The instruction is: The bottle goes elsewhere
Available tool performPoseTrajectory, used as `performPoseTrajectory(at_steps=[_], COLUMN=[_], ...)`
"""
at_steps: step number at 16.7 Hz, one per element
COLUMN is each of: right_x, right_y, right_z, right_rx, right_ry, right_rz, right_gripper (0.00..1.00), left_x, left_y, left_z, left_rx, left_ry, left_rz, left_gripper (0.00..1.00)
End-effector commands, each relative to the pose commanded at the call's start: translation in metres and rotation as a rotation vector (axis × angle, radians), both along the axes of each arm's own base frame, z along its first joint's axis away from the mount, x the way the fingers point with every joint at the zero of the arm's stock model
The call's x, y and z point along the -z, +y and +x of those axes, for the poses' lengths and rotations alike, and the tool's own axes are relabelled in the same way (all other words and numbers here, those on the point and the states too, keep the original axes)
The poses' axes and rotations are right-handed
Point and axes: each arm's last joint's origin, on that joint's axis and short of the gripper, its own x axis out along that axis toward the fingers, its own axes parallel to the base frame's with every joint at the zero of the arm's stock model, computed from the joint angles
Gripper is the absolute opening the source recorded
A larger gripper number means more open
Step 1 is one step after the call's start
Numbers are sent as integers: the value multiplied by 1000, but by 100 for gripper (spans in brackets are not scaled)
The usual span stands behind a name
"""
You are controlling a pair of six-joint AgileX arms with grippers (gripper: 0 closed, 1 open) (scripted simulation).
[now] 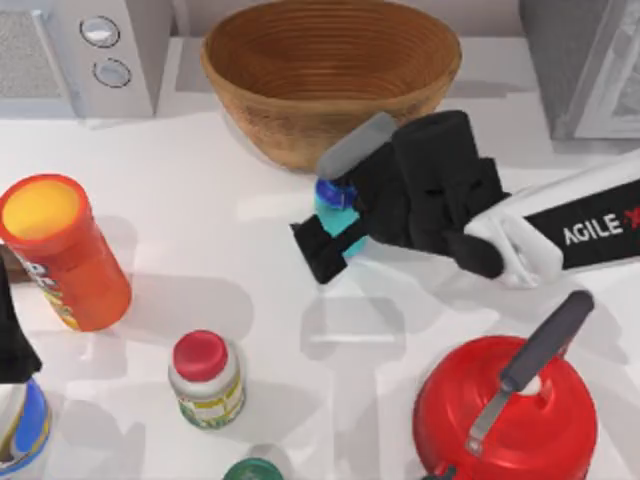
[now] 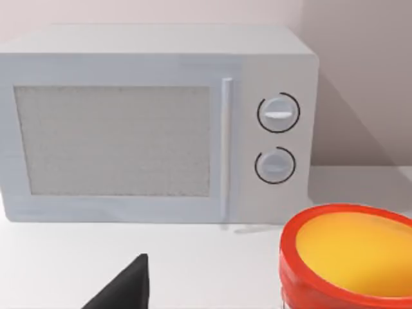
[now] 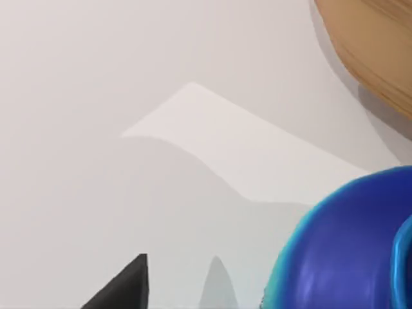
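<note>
The bottle (image 1: 329, 214), teal with a dark blue shoulder, stands just in front of the wicker basket near the middle of the table. My right gripper (image 1: 338, 203) reaches in from the right and is open, one finger on each side of the bottle, the near finger close against its teal side. The right wrist view has the bottle's blue shoulder (image 3: 347, 251) very close, with one black fingertip (image 3: 125, 286) off to its side. My left gripper (image 1: 10, 335) is parked at the table's left edge.
A wicker basket (image 1: 330, 75) sits at the back centre, a microwave (image 1: 80, 50) at the back left. An orange canister (image 1: 60, 250) stands at left, a red-capped jar (image 1: 205, 380) front centre, a red kettle (image 1: 505, 415) front right, a green cap (image 1: 252, 470) at the front edge.
</note>
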Motion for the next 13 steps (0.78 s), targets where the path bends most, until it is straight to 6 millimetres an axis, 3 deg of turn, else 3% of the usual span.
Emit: performPoseTrajectory(at_steps=[3, 13], right_x=[0, 0], right_y=[0, 0], right_z=[0, 0], right_rx=[0, 0], right_ry=[0, 0], right_rz=[0, 0], right_gripper=[100, 25], left_x=[0, 0], left_y=[0, 0], left_z=[0, 0], left_rx=[0, 0], left_ry=[0, 0], left_rz=[0, 0], left_gripper=[100, 100])
